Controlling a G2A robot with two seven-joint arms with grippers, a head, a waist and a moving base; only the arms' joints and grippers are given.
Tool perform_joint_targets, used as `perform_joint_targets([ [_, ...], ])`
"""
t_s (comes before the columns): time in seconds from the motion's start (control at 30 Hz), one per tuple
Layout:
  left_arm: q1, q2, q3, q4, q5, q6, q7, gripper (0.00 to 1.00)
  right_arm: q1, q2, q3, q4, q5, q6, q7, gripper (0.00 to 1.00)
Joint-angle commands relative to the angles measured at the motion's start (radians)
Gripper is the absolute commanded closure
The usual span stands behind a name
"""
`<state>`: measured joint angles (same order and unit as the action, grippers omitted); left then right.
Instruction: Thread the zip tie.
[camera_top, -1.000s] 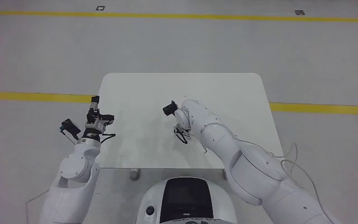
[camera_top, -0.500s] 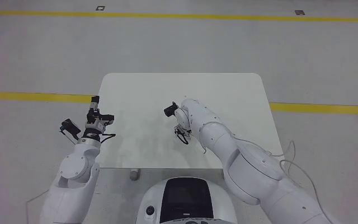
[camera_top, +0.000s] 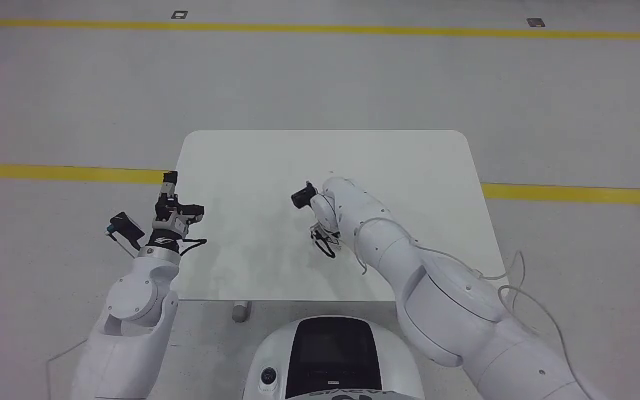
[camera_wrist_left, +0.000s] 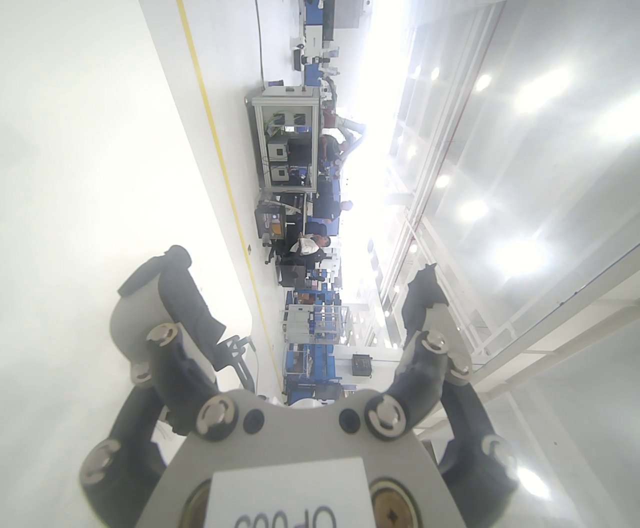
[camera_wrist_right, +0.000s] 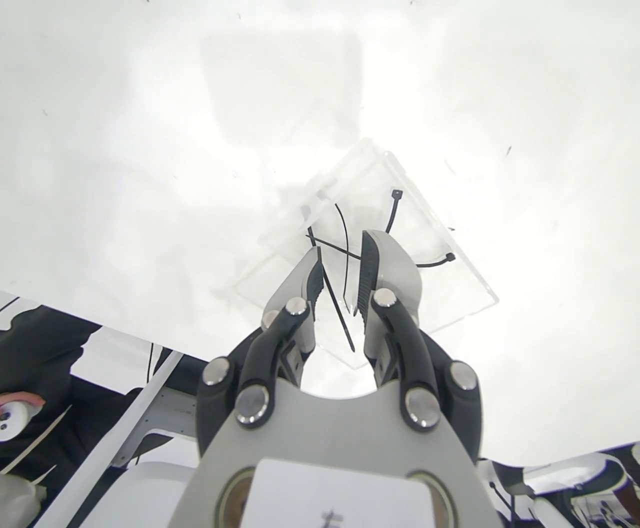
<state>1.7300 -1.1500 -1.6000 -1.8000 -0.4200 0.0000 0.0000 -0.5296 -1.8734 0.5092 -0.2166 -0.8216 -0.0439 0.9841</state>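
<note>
Hardly budged in the last second, just a slight right-wrist twitch over the table. Left gripper parked at the left edge, spread wide, empty. Right gripper parted above the clear tray, straddling crossed black zip ties. Best to drop straight, pinch one strap only near its tail, lift clear.

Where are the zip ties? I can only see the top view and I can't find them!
Observer: The right wrist view shows several black zip ties lying crossed in a clear tray.
Operator: Is the robot holding one?
Observer: No. The right gripper is open right over them and grips none.
Operator: What about the other hand?
Observer: The left gripper is wide open and empty in its own wrist view, pointing out toward the room.
</note>
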Motion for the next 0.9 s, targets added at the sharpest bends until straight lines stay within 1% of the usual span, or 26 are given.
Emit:
perform_joint_targets([
  [0.0, 0.0, 0.0, 0.0, 0.0, 0.0, 0.0, 0.0, 0.0, 0.002, -0.001, 0.002, 0.005, 0.0, 0.002, 0.0, 0.81],
  [0.1, 0.0, 0.0, 0.0, 0.0, 0.0, 0.0, 0.0, 0.0, 0.01, -0.001, 0.008, 0.015, 0.004, -0.003, -0.002, 0.8],
  [0.2, 0.0, 0.0, 0.0, 0.0, 0.0, 0.0, 0.0, 0.0, 0.015, 0.0, 0.013, 0.016, 0.005, -0.023, 0.0, 0.79],
  [0.23, 0.0, 0.0, 0.0, 0.0, 0.0, 0.0, 0.0, 0.0, 0.016, 0.0, 0.013, 0.016, 0.003, -0.028, 0.003, 0.77],
  [0.5, 0.0, 0.0, 0.0, 0.0, 0.0, 0.0, 0.0, 0.0, 0.021, -0.002, 0.009, 0.012, -0.017, -0.066, 0.054, 0.7],
  [0.73, 0.0, 0.0, 0.0, 0.0, 0.0, 0.0, 0.0, 0.0, 0.019, -0.007, 0.007, 0.014, -0.033, -0.069, 0.077, 0.68],
  [0.87, 0.0, 0.0, 0.0, 0.0, 0.0, 0.0, 0.0, 0.0, 0.014, -0.012, 0.001, 0.014, -0.049, -0.057, 0.094, 0.69],
])
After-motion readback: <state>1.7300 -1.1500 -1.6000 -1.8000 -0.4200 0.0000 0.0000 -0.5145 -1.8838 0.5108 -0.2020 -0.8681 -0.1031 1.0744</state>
